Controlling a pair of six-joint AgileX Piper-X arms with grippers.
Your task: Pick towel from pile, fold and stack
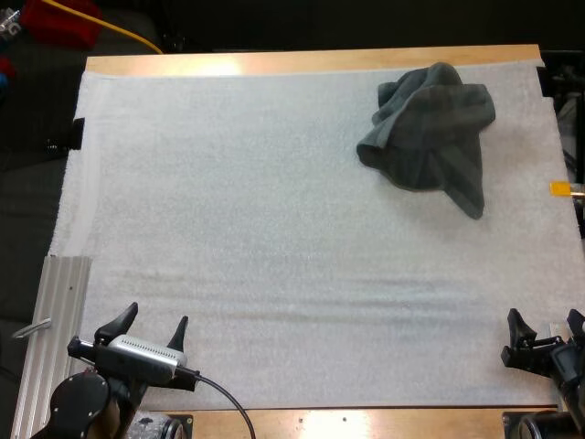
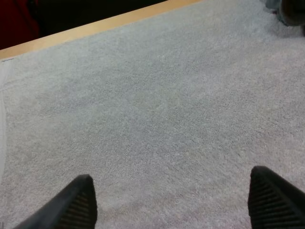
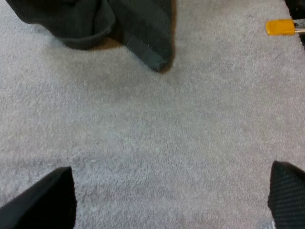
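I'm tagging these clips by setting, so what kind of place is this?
Probably a robot lab or test bench, not a home: the left gripper and right gripper stand open at the near edge of a wooden table covered by a white mat, with one crumpled towel at the far right.

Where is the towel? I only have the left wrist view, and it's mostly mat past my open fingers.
Observer: The towel lies crumpled at the far right of the mat, on the right arm's side.
Operator: Is the right gripper at it?
Observer: No. The right gripper is open at the mat's near edge, apart from the towel.
Operator: Which part lies nearest it?
Observer: A narrow tip of the towel points back toward that gripper.
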